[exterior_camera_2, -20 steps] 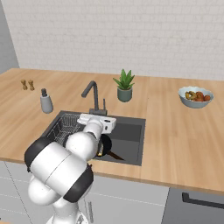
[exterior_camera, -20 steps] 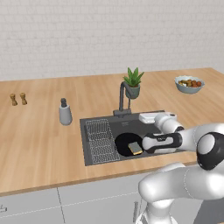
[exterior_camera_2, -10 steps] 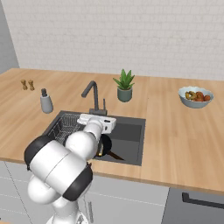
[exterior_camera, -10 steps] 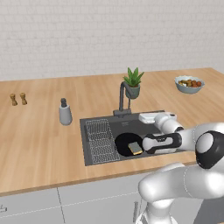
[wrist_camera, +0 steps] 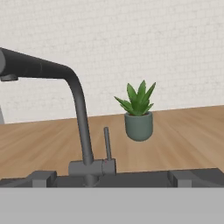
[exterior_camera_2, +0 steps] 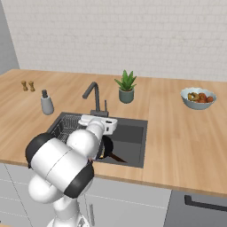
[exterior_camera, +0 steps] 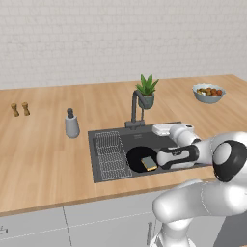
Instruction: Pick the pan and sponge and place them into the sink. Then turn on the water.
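Note:
The black pan (exterior_camera: pixel 139 156) lies in the dark sink (exterior_camera: pixel 144 139), and the sponge (exterior_camera: pixel 149 164) rests on it at its near right side. In the right base view the pan (exterior_camera_2: pixel 107 145) shows beside my arm, its handle pointing toward the front right. My gripper (exterior_camera: pixel 156 129) hovers over the basin's back half, aimed at the faucet (exterior_camera: pixel 136 105). Seen from the hand view, the fingertips (wrist_camera: pixel 41 178) stand far apart and open, nothing between them, with the faucet (wrist_camera: pixel 78 100) and its upright side lever (wrist_camera: pixel 106 142) straight ahead. No water is running.
A wire rack (exterior_camera: pixel 111 154) fills the sink's left side. A potted plant (exterior_camera: pixel 146 91) stands behind the faucet. A grey soap dispenser (exterior_camera: pixel 72 125) sits left of the sink, two small shakers (exterior_camera: pixel 19 109) at far left, a fruit bowl (exterior_camera: pixel 208 92) at back right.

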